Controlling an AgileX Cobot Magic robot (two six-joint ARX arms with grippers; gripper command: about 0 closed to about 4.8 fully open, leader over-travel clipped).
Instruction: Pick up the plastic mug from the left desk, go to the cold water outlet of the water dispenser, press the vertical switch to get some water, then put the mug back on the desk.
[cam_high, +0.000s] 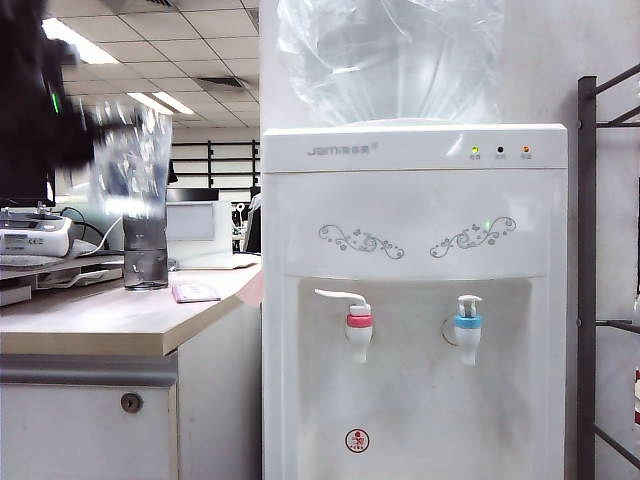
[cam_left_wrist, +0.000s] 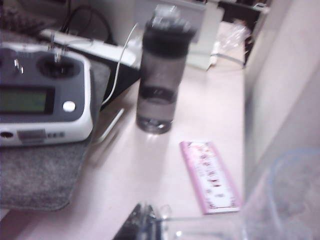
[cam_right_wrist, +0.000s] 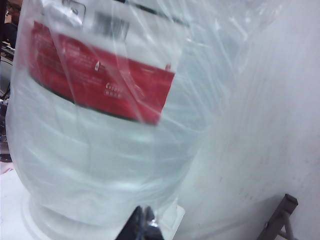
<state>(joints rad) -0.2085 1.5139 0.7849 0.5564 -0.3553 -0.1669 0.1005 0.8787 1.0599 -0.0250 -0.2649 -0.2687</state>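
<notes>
**Mug held above the counter, right tool idle by the big bottle**

Exterior view: the left arm, a dark blur at the upper left, carries the plastic mug (cam_high: 130, 160) in the air above the left counter (cam_high: 110, 320); the mug is smeared by motion. The left tool itself is lost in that blur. Under the mug a black-lidded bottle (cam_high: 146, 255) stands on the counter, with a pink card (cam_high: 196, 291) lying just beside it. To the right stands the water dispenser (cam_high: 415, 300), its big clear bottle (cam_high: 390, 60) on top. The cold water outlet (cam_high: 467, 330) with its blue collar sits on the right of the recess, the vertical switch (cam_high: 468, 303) upright on top, and the red-collared tap (cam_high: 358, 330) hangs to its left. The mug is well apart from both taps.

Left wrist view: the left tool (cam_left_wrist: 150, 220) shows at the frame edge with its tips together, seemingly pinched on the mug's thin clear handle (cam_left_wrist: 210, 218); the mug's rim is a blur beside it. A grey remote controller (cam_left_wrist: 40, 100) lies on the counter.

Right wrist view: the right tool (cam_right_wrist: 142, 220) has its tips together, holding nothing, close before the big clear bottle.
</notes>
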